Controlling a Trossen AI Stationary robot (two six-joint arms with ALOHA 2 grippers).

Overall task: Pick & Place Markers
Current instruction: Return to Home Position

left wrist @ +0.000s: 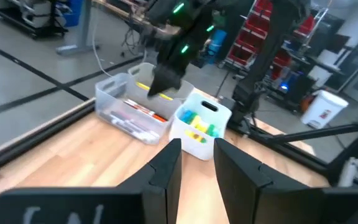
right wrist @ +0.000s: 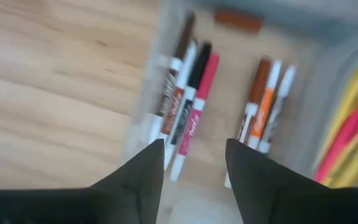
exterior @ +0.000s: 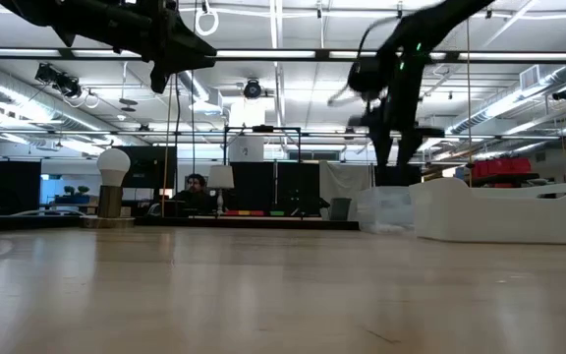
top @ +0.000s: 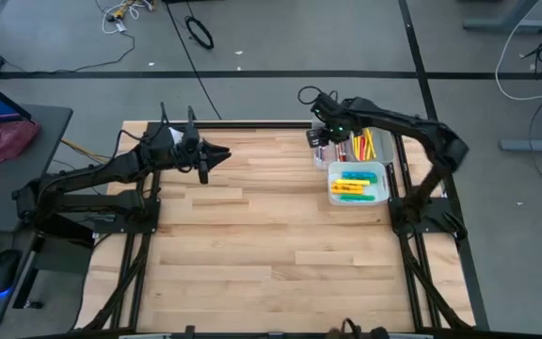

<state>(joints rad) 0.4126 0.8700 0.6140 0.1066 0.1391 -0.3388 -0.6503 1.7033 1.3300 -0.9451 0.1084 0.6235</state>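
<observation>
Three bins stand at the table's far right. The far clear bin [top: 325, 155] holds thin white-barrelled markers [right wrist: 185, 109] with dark, brown and red caps, lying flat on its floor, and yellow and pink ones [right wrist: 347, 134] are in a separate bin beside it. The nearer bin [top: 380, 171] holds yellow, green and cyan highlighters [top: 351, 185]. My right gripper [top: 321, 134] [right wrist: 194, 163] hovers open over the thin markers and holds nothing. My left gripper [top: 220, 153] [left wrist: 197, 155] hangs above the table's far left part, pointing toward the bins, slightly open and empty.
Bare wooden table [top: 271, 245] spreads over the middle and near side. In the low view, the bins [exterior: 499, 211] stand at the right. A white ball on a grey base [exterior: 114, 177] and a seated person [exterior: 197, 189] are in the room beyond the table.
</observation>
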